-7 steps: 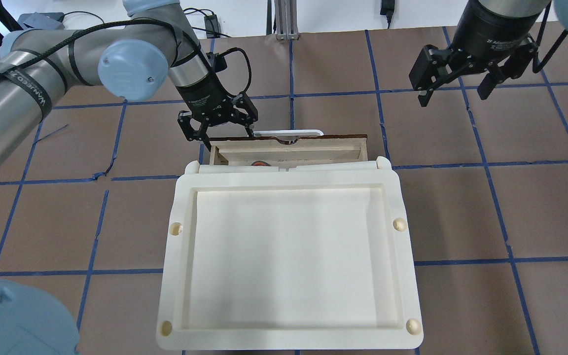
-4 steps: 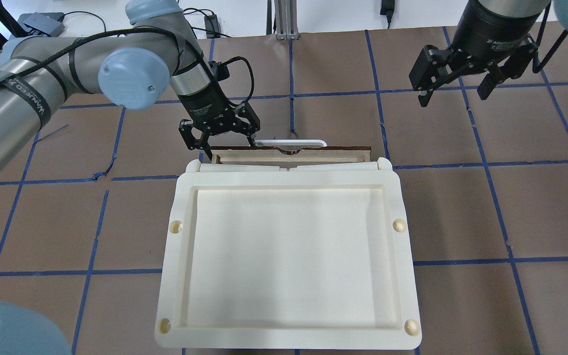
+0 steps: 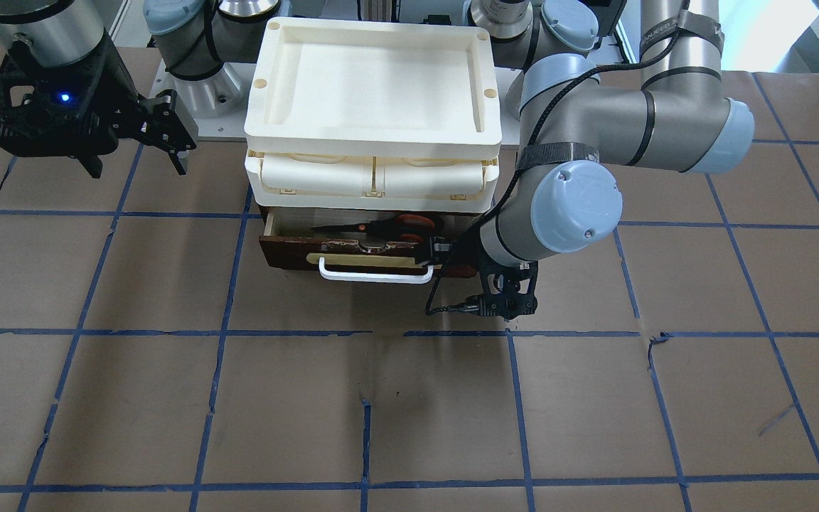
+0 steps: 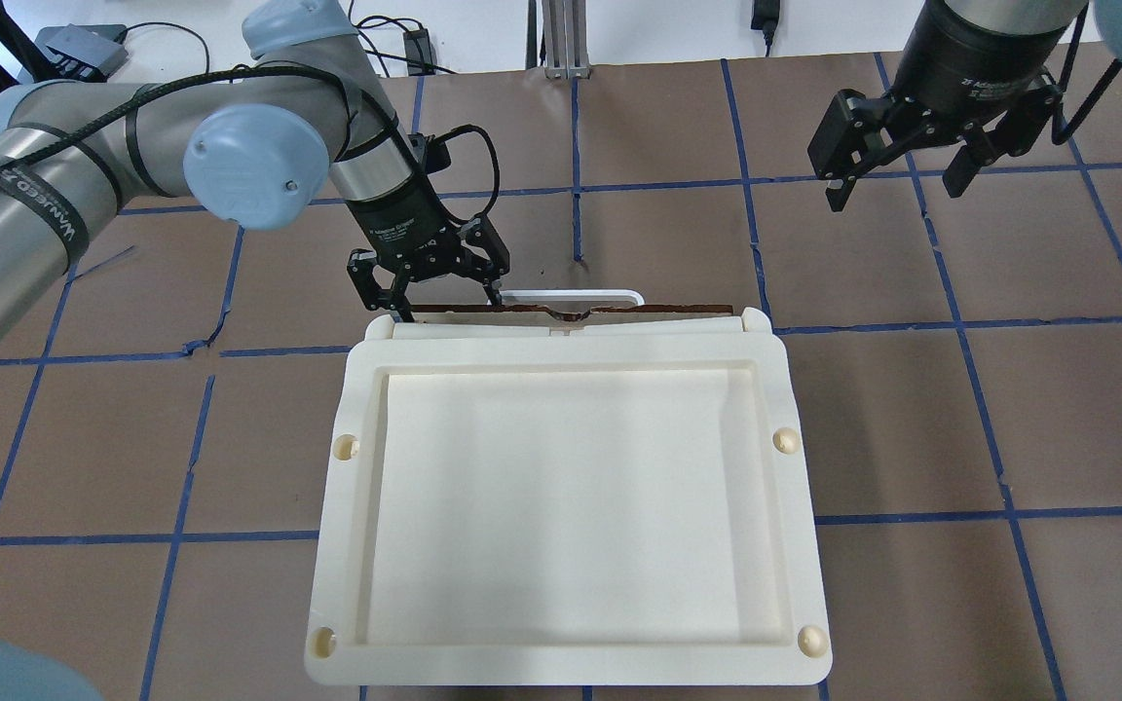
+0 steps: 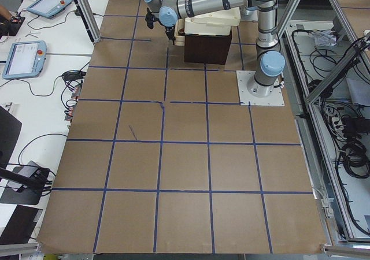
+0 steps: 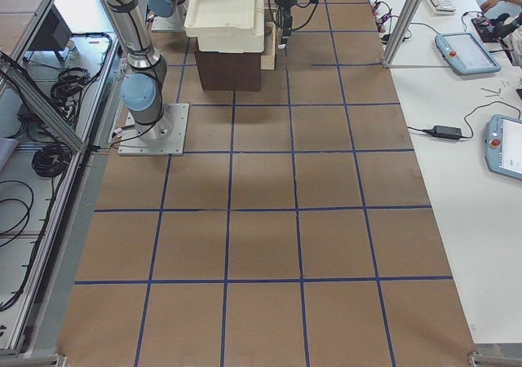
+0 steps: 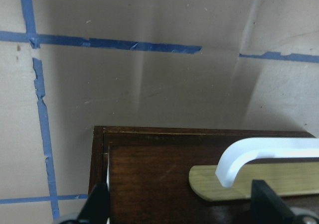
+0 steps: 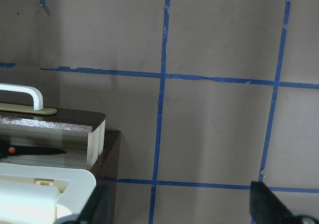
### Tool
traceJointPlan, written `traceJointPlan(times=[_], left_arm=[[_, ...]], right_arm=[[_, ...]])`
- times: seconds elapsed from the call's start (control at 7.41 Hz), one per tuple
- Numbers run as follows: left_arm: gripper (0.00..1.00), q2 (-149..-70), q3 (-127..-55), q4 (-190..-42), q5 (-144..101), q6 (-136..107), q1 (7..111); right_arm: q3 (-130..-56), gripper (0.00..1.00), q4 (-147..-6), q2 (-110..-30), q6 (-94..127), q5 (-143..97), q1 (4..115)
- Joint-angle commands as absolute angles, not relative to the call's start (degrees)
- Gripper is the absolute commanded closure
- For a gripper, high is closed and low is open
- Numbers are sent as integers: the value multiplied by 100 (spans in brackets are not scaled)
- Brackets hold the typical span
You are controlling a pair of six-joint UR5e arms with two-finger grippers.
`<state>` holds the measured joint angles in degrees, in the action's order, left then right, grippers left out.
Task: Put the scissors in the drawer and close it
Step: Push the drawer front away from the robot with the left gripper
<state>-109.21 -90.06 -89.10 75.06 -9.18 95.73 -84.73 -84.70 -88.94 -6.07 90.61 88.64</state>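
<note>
Further in than 0.9 s ago: drawer (image 3: 288, 252), with left claw (image 4: 450, 306) following. A gap remains at the front. Scissors (image 3: 388, 226) lie inside, long axis parallel to the front panel. Left claw is spread open at the panel's end and nearest, so the push runs toward the robot. Right claw (image 4: 894, 193) is open, empty, well apart.

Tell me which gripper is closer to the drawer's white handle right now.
Left. The left gripper is open at the drawer front, by one end of the white handle. The right gripper hangs open, well off toward the handle's other side.
</note>
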Motion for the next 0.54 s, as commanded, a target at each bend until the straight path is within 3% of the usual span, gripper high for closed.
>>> traceJointPlan(times=[0.0,0.4], left_arm=[[0,-10898,-9053,-8886,7523,-844,9571],[0,-10881,-9044,-8877,7750,-844,9571]], right_arm=[[-8473,0,-8464,-8895,-606,9062,8859],[-8569,0,-8464,-8895,-606,9053,8842]])
